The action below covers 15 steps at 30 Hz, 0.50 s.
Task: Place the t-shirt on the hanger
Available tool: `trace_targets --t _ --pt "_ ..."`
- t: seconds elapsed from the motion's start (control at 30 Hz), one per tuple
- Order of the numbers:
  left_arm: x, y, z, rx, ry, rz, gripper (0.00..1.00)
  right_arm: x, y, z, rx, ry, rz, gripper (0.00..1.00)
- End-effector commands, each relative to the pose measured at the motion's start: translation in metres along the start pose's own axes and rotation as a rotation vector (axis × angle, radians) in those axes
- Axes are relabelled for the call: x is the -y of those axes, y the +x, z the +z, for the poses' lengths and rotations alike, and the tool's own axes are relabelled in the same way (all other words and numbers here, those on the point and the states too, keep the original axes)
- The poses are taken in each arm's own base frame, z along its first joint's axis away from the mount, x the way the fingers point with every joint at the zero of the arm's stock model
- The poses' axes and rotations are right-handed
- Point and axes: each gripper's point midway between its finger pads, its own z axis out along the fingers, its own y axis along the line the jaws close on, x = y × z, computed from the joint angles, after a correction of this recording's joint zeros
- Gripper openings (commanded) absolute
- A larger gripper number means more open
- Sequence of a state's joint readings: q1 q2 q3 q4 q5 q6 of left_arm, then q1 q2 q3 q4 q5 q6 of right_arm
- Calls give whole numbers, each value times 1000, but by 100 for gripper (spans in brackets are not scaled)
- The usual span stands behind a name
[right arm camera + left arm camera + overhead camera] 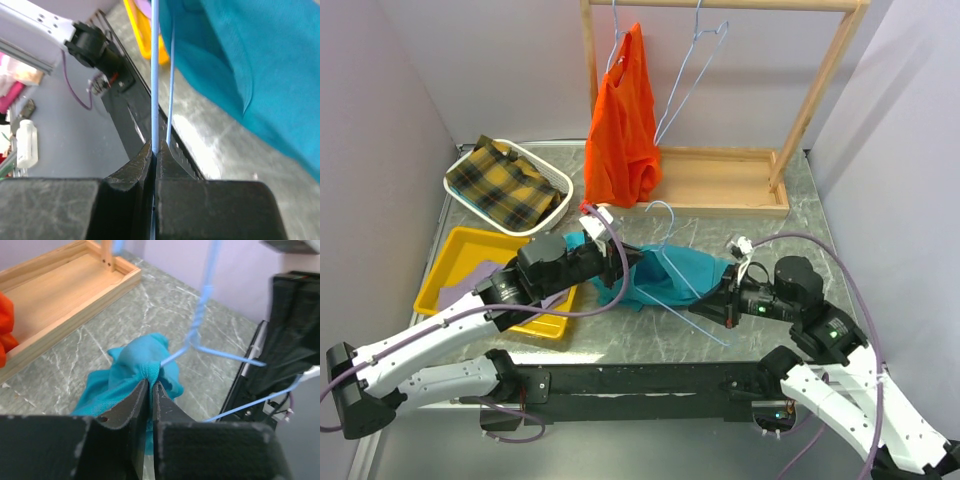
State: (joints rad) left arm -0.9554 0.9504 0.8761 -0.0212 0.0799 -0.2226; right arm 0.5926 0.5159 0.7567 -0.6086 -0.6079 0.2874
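The teal t-shirt lies bunched on the grey table between the two arms. My left gripper is at its left side. In the left wrist view the left gripper is shut on a fold of the t-shirt, lifted off the table. The pale-blue wire hanger lies across the shirt, hook pointing away from me; its twisted neck rises just past the pinched fold. My right gripper is shut on the hanger's shoulder wire, with the t-shirt beyond it.
A wooden rack stands at the back with an orange garment hung on it and a bare hanger beside it. A white basket with plaid cloth sits back left. A yellow tray holds a lilac cloth.
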Motion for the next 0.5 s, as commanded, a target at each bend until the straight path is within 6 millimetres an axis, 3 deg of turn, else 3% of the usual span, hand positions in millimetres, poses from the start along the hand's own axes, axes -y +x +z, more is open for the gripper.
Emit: trace_targets --t 0.0,0.17,0.23,0.27,0.33,0.43,0.47 --pt "15 -29 -10 47 31 26 15 -21 -41 13 191 -148 -98 0" --pt "-9 -22 -12 34 -107 -14 17 -7 -32 38 203 -179 -113 0" --pt "-15 -19 -15 25 -144 -21 20 -11 -38 45 245 -216 -134 0" --pt "-19 -18 -16 24 -167 -23 21 -5 -29 51 239 -219 -121 0" --pt "-24 -12 -18 1 -191 -26 36 -7 -35 56 284 -241 -139 0" --pt "-30 -2 -22 -25 -226 -43 39 -2 -33 62 317 -242 -149 0" --pt "-32 -3 -26 -19 -241 -51 45 1 -31 65 320 -233 -147 0"
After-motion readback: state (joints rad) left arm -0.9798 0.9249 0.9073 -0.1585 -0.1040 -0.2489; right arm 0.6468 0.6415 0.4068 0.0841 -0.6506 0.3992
